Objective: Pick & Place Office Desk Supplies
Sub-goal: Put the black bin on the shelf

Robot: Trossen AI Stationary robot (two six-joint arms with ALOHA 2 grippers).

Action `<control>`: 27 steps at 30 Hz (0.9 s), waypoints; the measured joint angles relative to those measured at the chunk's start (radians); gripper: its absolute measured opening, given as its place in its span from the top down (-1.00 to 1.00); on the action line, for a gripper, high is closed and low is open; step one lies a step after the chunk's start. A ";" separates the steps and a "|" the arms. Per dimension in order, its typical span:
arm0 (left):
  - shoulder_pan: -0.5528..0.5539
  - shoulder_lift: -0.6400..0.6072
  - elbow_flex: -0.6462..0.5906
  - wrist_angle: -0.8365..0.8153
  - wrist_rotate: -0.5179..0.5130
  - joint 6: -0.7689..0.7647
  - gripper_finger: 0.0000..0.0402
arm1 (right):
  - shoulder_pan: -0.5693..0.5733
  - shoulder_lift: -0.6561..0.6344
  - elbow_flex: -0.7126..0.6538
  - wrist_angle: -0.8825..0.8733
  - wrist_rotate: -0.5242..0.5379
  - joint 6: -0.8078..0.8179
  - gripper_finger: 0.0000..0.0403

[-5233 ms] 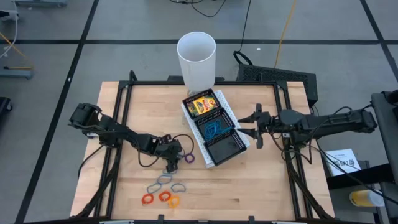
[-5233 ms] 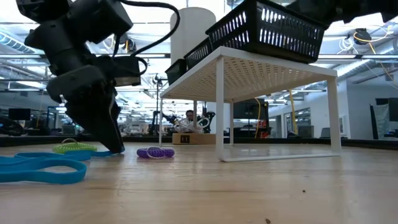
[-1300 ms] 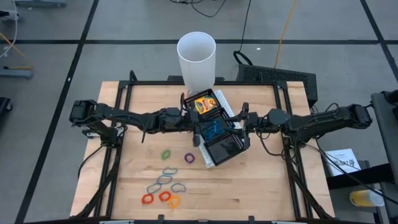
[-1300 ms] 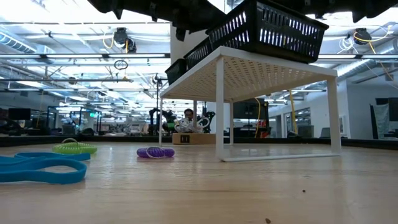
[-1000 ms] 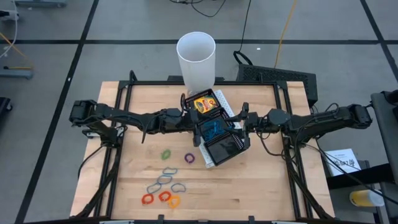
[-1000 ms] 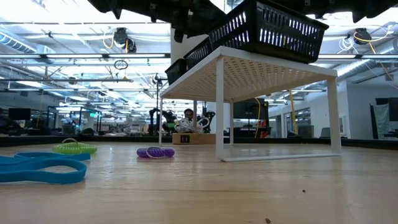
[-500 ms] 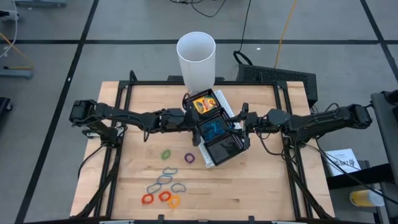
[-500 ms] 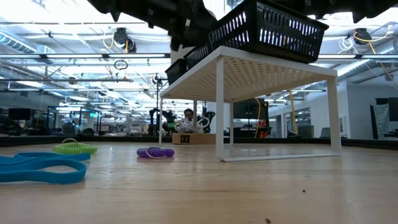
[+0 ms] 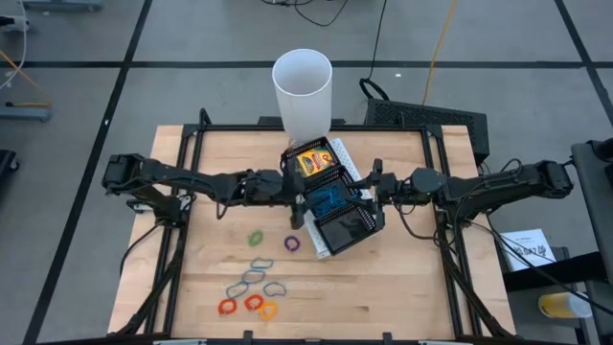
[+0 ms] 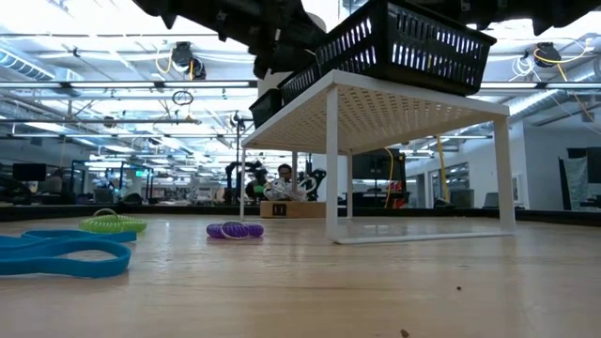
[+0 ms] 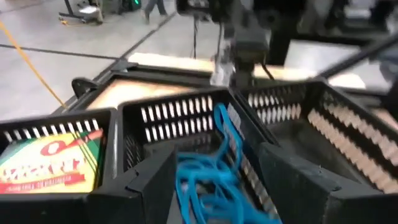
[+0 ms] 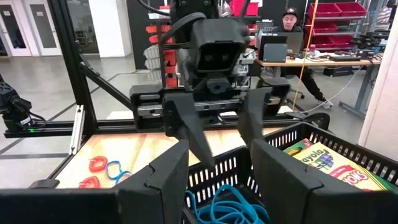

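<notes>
**A:** What is the biggest thing that can go wrong for me here?

**B:** The three black mesh baskets (image 9: 347,224). They sit on a white wire riser (image 10: 376,99), not on the table (image 9: 407,283) itself, and both your grippers are at them from opposite sides. The left gripper (image 9: 297,196) hangs over the wall of the middle basket with its fingers spread and nothing between them. The right gripper (image 9: 372,192) faces it across the same basket, also with its fingers apart, and I see nothing held there. If you pull either arm sideways, a finger may catch the mesh and drag a basket off the riser. So lift first.

**A:** And the two arms themselves?

**B:** They are very near, tip towards tip. If you push one forward, it could strike the other.

**A:** The crayons?

**B:** One crayon box (image 9: 313,161) lies in the basket just beside the left gripper, on the side of the white cup (image 9: 303,91). I think it is safe unless the basket tips.

**A:** And the rubber bands?

**B:** The blue bands (image 11: 205,180) lie directly under the left gripper, in the middle basket. They are thin and tangled, so a loop could hook on a finger and come up with it when you rise. The other bands, such as the green one (image 9: 255,237) and the purple one (image 9: 291,243), are down on the table, well apart from both grippers. They lie close together there, so you may pinch two at once or none.
</notes>
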 joint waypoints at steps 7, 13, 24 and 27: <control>-0.088 -0.115 0.000 -0.353 0.153 -0.016 -0.18 | 0.000 0.000 0.000 -0.019 0.000 -0.003 0.18; -0.260 -0.169 -0.001 -0.528 0.105 -0.104 -0.18 | 0.000 0.000 0.000 -0.019 0.000 -0.013 0.18; -0.325 -0.206 0.000 -0.544 -0.143 -0.064 -0.18 | -0.007 -0.001 0.000 -0.012 0.003 -0.026 0.18; -0.318 -0.206 0.000 -0.583 -0.134 -0.084 -0.18 | -0.007 -0.001 0.000 -0.012 0.003 -0.016 0.18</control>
